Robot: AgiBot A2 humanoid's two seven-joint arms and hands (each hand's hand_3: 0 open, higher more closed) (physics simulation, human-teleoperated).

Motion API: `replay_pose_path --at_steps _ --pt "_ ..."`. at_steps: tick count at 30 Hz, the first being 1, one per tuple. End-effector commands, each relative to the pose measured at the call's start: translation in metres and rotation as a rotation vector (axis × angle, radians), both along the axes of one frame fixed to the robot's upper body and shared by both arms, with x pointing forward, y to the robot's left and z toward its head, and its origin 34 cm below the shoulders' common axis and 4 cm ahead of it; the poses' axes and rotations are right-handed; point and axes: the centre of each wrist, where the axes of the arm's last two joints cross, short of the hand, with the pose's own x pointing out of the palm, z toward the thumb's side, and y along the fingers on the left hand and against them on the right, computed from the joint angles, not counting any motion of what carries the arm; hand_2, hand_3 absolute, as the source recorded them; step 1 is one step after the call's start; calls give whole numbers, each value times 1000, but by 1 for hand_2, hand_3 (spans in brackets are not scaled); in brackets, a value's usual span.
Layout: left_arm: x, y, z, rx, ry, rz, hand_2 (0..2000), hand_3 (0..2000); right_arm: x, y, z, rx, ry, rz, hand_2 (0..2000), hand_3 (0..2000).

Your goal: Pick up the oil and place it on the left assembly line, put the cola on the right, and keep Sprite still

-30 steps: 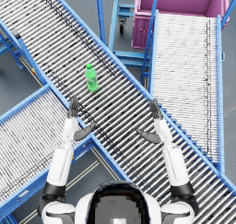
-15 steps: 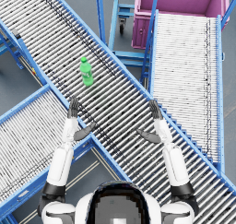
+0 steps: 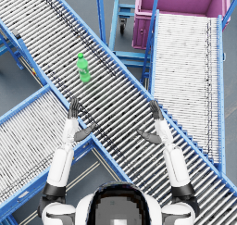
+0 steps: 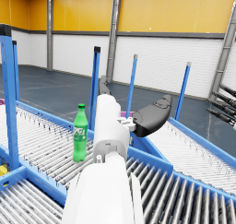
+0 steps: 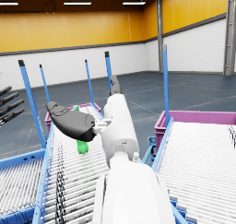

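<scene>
A green Sprite bottle (image 3: 83, 67) stands upright on the long diagonal roller conveyor (image 3: 115, 103), well beyond both hands. In the left wrist view the Sprite bottle (image 4: 80, 133) shows its white lettering beside my forearm. My left hand (image 3: 76, 122) hovers open over the conveyor's near left edge, fingers spread. Level with it, my right hand (image 3: 152, 124) is open above the rollers further right. In the right wrist view the bottle (image 5: 83, 147) is half hidden behind my right hand (image 5: 76, 121). No oil or cola appears in any view.
A left roller line (image 3: 28, 131) and a right roller line (image 3: 185, 80) flank the diagonal conveyor. A pink bin (image 3: 180, 2) stands at the right line's far end. Blue posts (image 4: 94, 87) and rails edge the conveyors.
The Sprite bottle has travelled up the diagonal conveyor, further from me. Both hands have stayed where they were.
</scene>
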Motion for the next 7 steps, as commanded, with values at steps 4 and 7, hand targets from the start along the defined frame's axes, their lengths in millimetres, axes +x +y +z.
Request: replay_pose_path --at_steps 4,7 --pt "0 0 0 0 0 0 0 0 0 0 0 0 0 0 0 0" --pt "0 0 0 0 0 0 0 0 0 0 0 0 0 0 0 0"
